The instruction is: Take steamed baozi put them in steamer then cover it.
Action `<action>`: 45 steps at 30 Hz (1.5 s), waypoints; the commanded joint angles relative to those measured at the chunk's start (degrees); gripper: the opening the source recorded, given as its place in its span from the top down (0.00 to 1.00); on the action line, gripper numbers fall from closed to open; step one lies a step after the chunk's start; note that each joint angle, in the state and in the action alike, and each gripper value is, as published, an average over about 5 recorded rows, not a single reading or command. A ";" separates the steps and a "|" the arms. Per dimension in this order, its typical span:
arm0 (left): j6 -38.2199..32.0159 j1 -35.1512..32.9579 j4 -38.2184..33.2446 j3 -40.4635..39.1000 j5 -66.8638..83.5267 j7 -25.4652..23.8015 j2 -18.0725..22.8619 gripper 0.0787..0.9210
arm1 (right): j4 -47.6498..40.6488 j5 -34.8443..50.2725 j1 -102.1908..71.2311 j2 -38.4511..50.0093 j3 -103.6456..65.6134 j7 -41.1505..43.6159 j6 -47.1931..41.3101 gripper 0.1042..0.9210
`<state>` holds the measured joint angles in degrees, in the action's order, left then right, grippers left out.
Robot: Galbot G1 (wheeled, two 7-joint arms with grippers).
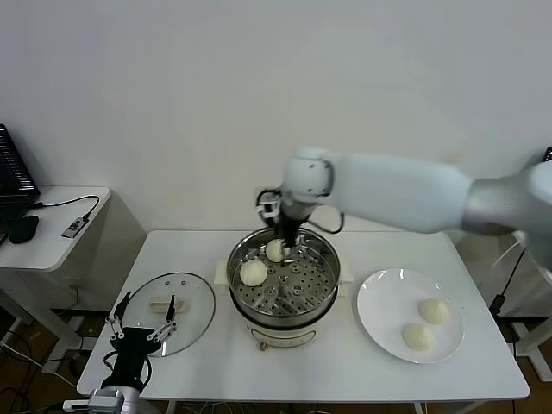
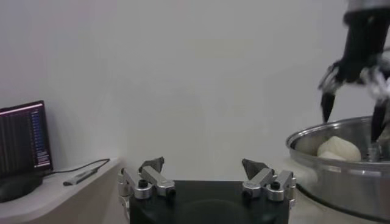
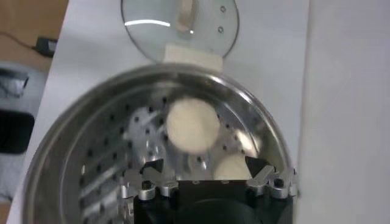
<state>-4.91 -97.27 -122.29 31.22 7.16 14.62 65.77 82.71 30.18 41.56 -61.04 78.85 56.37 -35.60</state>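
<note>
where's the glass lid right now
In the head view the glass lid lies flat on the table on the robot's left, beside the steamer, just in front of the open left gripper.

The round steamer [image 1: 285, 280] is shiny polished steel with a perforated metal tray. The round cream-white buns [image 1: 254, 272] look smooth and matt. The round lid [image 1: 177, 312] is clear glossy glass; the flat white plate [image 1: 379, 302] looks glazed.

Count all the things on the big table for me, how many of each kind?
Buns in the steamer: 2
Buns on the plate: 2
Steamers: 1
Plates: 1
Glass lids: 1
Total: 7
</note>
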 commanded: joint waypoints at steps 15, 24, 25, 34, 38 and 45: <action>0.36 -0.91 -0.07 -0.53 -1.36 -0.15 0.44 0.12 | 18.18 -22.22 -11.55 41.92 -7.39 9.71 12.39 0.12; 0.76 -1.12 0.31 -0.59 -1.94 -0.19 1.06 0.12 | 15.98 -31.82 -44.03 47.03 -33.08 7.91 16.60 0.12; 0.80 -1.15 0.30 -0.55 -1.99 -0.19 1.10 0.12 | 15.68 -33.13 -47.38 47.00 -35.75 7.64 16.98 0.12; 0.96 -1.38 0.47 -0.47 -2.45 -0.18 1.47 0.12 | 13.48 -39.04 -63.98 44.98 -48.50 4.98 18.22 0.12; 0.94 -1.43 0.54 -0.51 -2.65 -0.24 1.76 0.12 | 11.65 -39.37 -65.82 42.70 -50.07 4.11 18.42 0.12; 0.85 -1.85 0.45 -0.45 -2.91 -0.29 2.03 0.12 | 9.30 -39.86 -66.20 39.08 -49.64 2.90 18.41 0.12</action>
<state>-4.03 -99.06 -121.90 30.77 4.33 14.34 67.76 93.28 -7.32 -17.40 -20.87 34.47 60.02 -17.93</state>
